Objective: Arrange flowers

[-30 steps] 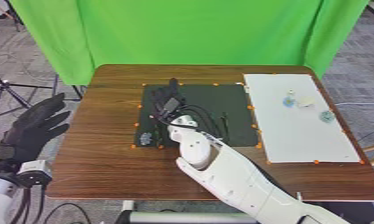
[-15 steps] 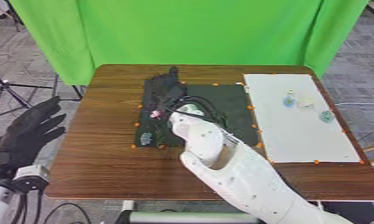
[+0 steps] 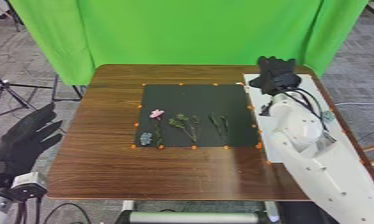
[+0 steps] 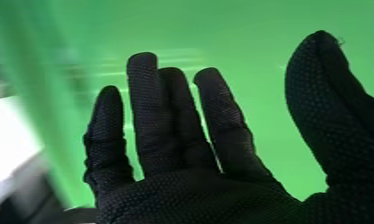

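In the head view, a dark mat (image 3: 201, 100) lies on the brown bench (image 3: 103, 160), edged with small orange markers (image 3: 194, 147). The flowers lie on its nearer half: a pink flower (image 3: 157, 114) toward the left, its stem pointing to the near edge; a pale blue-grey cluster (image 3: 146, 138) by the near left corner; a leafy green sprig (image 3: 179, 121) around the middle; and thin green stems (image 3: 225, 125) to the right of that. The right hand (image 3: 277, 77) is above the far end of the white sheet (image 3: 269, 140), right of the mat, and a teal piece (image 3: 327, 116) sits beside its arm. The left hand (image 3: 25, 137) is off the bench's left side, open, fingers extended. In the right wrist view, the right hand (image 4: 201, 200) is open, fingers straight and thumb spread away, against the green curtain (image 4: 254, 30).
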You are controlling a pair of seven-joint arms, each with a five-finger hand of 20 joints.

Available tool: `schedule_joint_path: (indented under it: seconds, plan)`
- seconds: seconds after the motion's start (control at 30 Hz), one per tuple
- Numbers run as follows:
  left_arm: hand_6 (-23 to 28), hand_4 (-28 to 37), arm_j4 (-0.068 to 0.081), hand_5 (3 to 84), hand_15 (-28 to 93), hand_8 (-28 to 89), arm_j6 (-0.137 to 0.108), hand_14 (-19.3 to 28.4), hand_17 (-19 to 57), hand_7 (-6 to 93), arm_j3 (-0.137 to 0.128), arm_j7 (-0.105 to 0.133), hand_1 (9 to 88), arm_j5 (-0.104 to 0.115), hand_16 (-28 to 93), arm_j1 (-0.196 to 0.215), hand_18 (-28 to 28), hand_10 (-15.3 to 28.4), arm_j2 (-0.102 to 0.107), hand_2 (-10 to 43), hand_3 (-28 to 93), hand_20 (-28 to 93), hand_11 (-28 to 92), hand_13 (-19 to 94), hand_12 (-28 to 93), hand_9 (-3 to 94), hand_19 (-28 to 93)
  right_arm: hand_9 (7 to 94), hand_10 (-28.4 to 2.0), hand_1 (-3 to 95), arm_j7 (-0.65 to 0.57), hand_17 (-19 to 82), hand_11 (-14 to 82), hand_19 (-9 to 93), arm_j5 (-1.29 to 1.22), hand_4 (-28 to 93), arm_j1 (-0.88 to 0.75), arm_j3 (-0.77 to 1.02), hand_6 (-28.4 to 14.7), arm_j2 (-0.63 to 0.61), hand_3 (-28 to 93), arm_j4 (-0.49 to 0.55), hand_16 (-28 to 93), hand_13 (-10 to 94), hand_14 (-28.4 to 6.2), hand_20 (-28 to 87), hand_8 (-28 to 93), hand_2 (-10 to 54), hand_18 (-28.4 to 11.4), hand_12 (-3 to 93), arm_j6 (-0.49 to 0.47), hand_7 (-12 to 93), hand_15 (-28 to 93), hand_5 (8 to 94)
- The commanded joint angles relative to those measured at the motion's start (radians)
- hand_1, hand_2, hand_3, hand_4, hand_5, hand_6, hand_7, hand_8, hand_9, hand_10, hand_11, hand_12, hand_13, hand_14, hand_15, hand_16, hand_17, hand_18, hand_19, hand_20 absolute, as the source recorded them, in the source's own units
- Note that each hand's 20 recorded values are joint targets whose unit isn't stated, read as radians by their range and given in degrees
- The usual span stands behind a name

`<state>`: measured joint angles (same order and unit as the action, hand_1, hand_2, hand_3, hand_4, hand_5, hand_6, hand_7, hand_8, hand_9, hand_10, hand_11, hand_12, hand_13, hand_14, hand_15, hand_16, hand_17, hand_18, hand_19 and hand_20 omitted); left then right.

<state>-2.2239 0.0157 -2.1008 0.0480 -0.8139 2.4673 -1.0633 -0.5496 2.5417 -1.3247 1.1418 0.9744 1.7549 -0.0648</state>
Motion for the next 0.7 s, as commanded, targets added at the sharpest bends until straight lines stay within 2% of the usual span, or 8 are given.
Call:
schedule_joint_path:
  seconds: [0.03, 0.13, 0.27, 0.43, 0.47, 0.7]
  plan:
    - [0.8, -28.3, -0.003, 21.0, 15, -10, 0.0, 10.9, -11.0, 21.1, -0.001, 0.002, 20.3, -0.005, 8, 0.001, 18.3, 8.8, -0.002, -0.6, 70, 9, 11, 14, 20, 16.9, 37, 32.7, -16.7, 24.8, -0.14, 6, 22.6, 61, -0.023, -28, -0.1, 0.149, -7.8, -0.115, 86, -0.101, 19, 33, -13.4, 41, -11, -9.5, -20.2, 26.4, -0.086, 26, 35, 31.6]
    - [0.8, -28.3, 0.003, 21.0, 15, -10, 0.004, 10.8, -11.0, 21.1, 0.004, -0.005, 20.3, -0.003, 8, -0.006, 18.3, 8.8, 0.005, -0.6, 70, 10, 11, 14, 20, 16.9, 37, 31.7, -16.9, 24.6, -0.168, 6, 21.5, 59, -0.045, -28, -0.138, 0.196, -8.1, -0.121, 85, -0.112, 20, 32, -13.5, 39, -10, -9.5, -20.3, 26.3, -0.102, 25, 33, 30.7]
    - [0.8, -28.3, 0.003, 20.9, 15, -10, 0.003, 10.9, -11.0, 21.0, 0.003, -0.006, 20.3, -0.001, 8, -0.005, 18.3, 8.8, 0.007, -0.6, 70, 10, 11, 14, 20, 16.9, 37, 29.7, -16.4, 24.7, -0.134, 5, 17.7, 57, -0.061, -28, -0.179, 0.231, -8.5, -0.127, 85, -0.126, 22, 30, -13.5, 36, -10, -9.5, -20.0, 25.6, -0.096, 22, 29, 28.5]
    - [0.9, -28.3, 0.005, 21.0, 14, -10, 0.01, 10.9, -11.1, 21.0, 0.001, -0.01, 20.4, 0.004, 8, -0.008, 18.3, 8.8, 0.009, -0.6, 70, 10, 11, 14, 20, 16.9, 37, 33.5, -15.3, 24.9, -0.161, 6, 18.2, 57, -0.069, -28, -0.188, 0.226, -7.7, -0.129, 85, -0.146, 22, 39, -12.4, 36, -10, -9.5, -19.9, 25.2, -0.112, 23, 29, 29.6]
    - [0.8, -28.3, 0.004, 21.0, 14, -10, 0.012, 10.9, -11.1, 21.0, 0.0, -0.011, 20.4, 0.0, 8, -0.009, 18.3, 8.8, 0.008, -0.5, 70, 10, 11, 14, 20, 16.9, 37, 34.2, -15.2, 24.9, -0.168, 6, 18.0, 57, -0.075, -28, -0.188, 0.225, -7.6, -0.129, 85, -0.15, 21, 40, -12.3, 36, -10, -9.5, -19.9, 24.6, -0.11, 23, 29, 29.7]
    - [0.9, -28.3, 0.006, 21.0, 15, -10, 0.008, 10.9, -11.1, 21.0, 0.002, -0.009, 20.6, 0.001, 8, -0.01, 18.3, 8.8, 0.017, -0.4, 70, 10, 11, 14, 20, 16.9, 37, 42.3, -13.9, 28.0, -0.197, 11, 19.8, 61, -0.085, -28, -0.176, 0.202, -5.8, -0.133, 86, -0.21, 20, 52, -10.2, 36, -12, -9.5, -19.5, 22.0, -0.126, 27, 32, 35.4]
